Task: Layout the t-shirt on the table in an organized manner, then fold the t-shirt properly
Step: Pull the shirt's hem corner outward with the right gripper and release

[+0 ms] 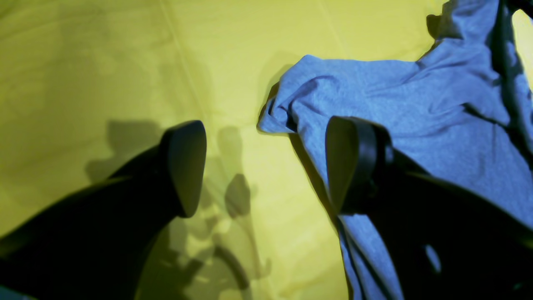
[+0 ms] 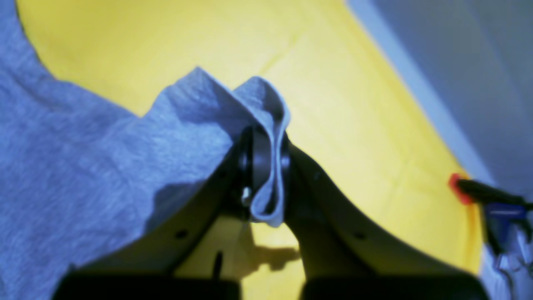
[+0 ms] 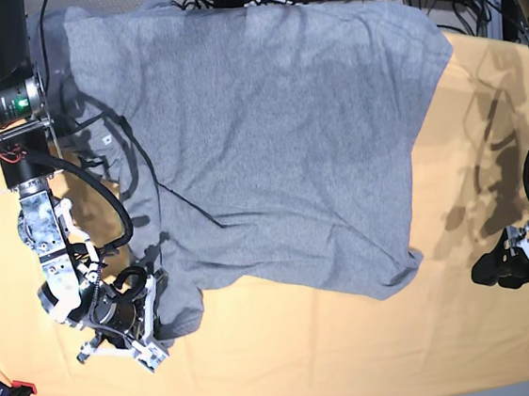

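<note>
- Left wrist view is looking down between the two dark fingers of the left gripper point(image 1: 266, 166), which are standing wide apart with nothing between them. One finger point(image 1: 185, 166) is hanging over bare yellow table point(image 1: 104, 62); the other is lying in front of the t-shirt point(image 1: 395, 104), whose rumpled grey edge is resting on the table just beside the gap. Whether that finger is touching the cloth cannot be told here.
- Right wrist view is showing what the others do not: the right gripper point(image 2: 266, 166) is pressing together on a folded edge of the t-shirt point(image 2: 83, 166), with a loop of grey fabric sticking out past the fingertips. Yellow table point(image 2: 354, 104) is lying beyond, and a red-tipped clamp point(image 2: 462, 189) is sitting at its far edge.
- Base view is giving the whole layout: the t-shirt point(image 3: 276, 130) is spreading mostly flat, plain side up, across the upper middle of the table point(image 3: 309, 354). The right gripper point(image 3: 139, 310) is sitting at the shirt's lower-left corner, while the left gripper point(image 3: 522, 265) is hanging at the right, apart from the shirt's nearest corner.
</note>
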Robot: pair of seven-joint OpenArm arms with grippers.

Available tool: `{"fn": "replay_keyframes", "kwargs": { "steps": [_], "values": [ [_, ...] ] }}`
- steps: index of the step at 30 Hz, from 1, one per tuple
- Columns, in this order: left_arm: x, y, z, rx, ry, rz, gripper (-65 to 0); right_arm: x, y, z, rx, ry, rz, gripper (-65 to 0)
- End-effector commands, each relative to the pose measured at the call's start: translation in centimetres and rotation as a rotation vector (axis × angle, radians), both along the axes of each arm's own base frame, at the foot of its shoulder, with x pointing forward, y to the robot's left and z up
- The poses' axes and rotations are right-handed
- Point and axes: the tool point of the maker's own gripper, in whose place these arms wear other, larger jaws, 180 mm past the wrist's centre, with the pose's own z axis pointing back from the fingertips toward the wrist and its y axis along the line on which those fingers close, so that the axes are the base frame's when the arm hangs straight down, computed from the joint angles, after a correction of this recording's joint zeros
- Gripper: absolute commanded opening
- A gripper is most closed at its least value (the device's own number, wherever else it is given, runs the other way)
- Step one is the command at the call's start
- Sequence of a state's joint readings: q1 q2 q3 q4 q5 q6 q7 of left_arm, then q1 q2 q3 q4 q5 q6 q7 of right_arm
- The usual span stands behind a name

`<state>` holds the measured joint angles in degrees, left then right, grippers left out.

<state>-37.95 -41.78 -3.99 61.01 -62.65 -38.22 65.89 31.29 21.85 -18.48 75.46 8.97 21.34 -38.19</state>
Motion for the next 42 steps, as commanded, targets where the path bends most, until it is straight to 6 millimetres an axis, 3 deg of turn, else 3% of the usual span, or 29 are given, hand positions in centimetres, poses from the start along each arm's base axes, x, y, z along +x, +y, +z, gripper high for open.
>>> {"fn": "replay_keyframes", "kwargs": {
  "steps": [1,4,7,15,18,22,31,33,38,42],
  "values": [
    [0.7,0.4,2.8,-0.014,-0.076,0.003,-19.9,1.6,-1.3,2.5,0.008,-0.077,-0.055,-65.0],
    [0.8,0.3,2.9,-0.018,-0.082,0.004,-19.9,2.8,-3.5,2.0,0.001,-0.089,-0.193,-65.0],
    [0.8,0.3,2.8,-0.019,-0.081,0.003,-19.9,4.3,-4.5,3.2,-0.014,-0.141,-0.27,-65.0],
    [1.1,-1.0,2.5,-0.043,-0.08,-0.015,-19.9,7.0,-3.5,9.2,0.018,-0.281,-0.264,-35.4],
    [1.2,-1.7,2.3,-0.057,-0.081,-0.025,-19.9,7.6,-4.1,11.2,-0.018,-0.309,-0.279,-31.5],
    [1.3,-2.3,2.1,-0.063,-0.078,-0.033,-19.9,7.9,-5.0,13.0,-0.029,-0.276,-0.315,-31.6],
    [1.3,-2.1,1.9,-0.052,-0.074,-0.031,-19.9,6.9,-1.9,10.1,0.029,-0.133,-0.136,-31.6],
    [1.3,-2.2,2.0,-0.057,-0.075,-0.032,-19.9,6.8,-2.7,9.7,-0.031,-0.136,-0.156,-31.6],
    [1.3,-2.2,2.0,-0.056,-0.075,-0.032,-19.9,6.6,-7.6,10.5,-0.127,-0.185,-0.4,-31.5],
    [1.3,-2.1,2.0,-0.055,-0.075,-0.031,-19.9,5.3,-5.8,7.7,-0.013,0.003,-0.287,-31.5]
  ]
}}
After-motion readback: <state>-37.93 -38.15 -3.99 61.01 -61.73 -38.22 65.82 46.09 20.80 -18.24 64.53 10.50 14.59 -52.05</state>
